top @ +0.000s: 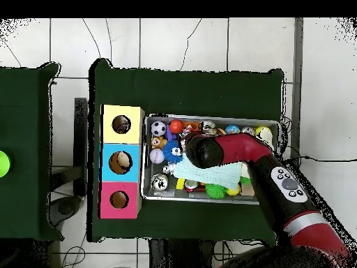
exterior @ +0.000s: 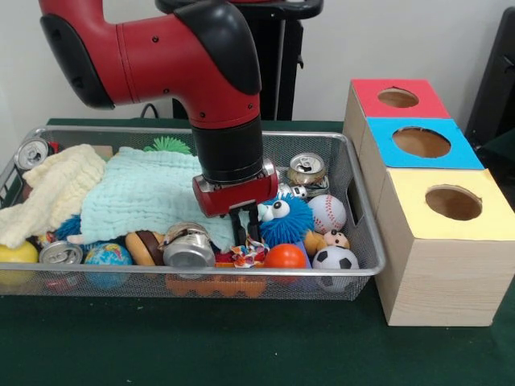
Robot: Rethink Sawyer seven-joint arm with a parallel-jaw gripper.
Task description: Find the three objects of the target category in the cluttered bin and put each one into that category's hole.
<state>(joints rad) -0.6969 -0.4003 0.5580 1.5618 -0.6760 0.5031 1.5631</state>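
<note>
Gripper (exterior: 245, 235) hung low in bin (exterior: 366, 269), fingers narrow, straddling multicoloured wad (exterior: 248, 256) directly beneath; whether it gripped, cannot tell. Fuzzy blue ball (exterior: 285, 220) and orange ball (exterior: 285, 257) touched beside it. Risk: neighbours snagged, wad slipping before yellow hole (exterior: 453, 203), well right.

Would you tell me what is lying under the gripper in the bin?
Below the gripper lies a small multicoloured piece near the bin's front rim, beside the orange ball. The arm hides whatever lies behind it.
</note>
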